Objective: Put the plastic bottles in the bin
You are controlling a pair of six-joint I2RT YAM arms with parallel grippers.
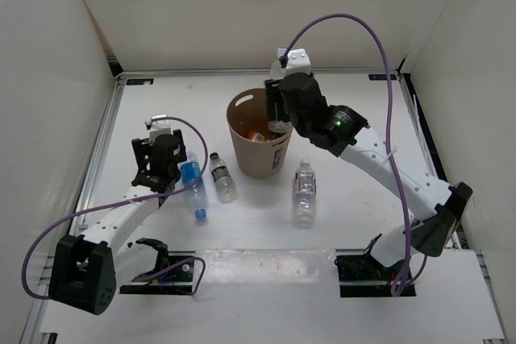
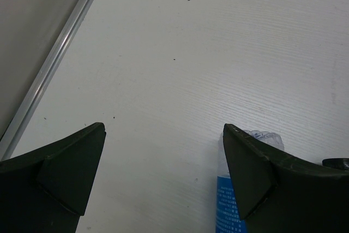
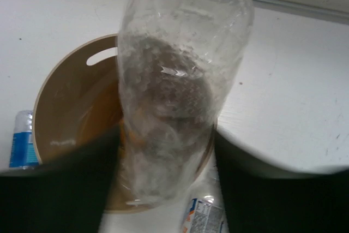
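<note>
We see right gripper pinching clear bottle above bin, near rim; off-centre release risks bounce-out. Left gripper spread.

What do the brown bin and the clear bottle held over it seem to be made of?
The bin: probably moulded plastic, matte tan. Its wall looks smooth and even, with a clean oval handle cutout. The bottle: thin clear plastic, glossy. The bin shows through it, and its creased wall carries bright highlights.
</note>
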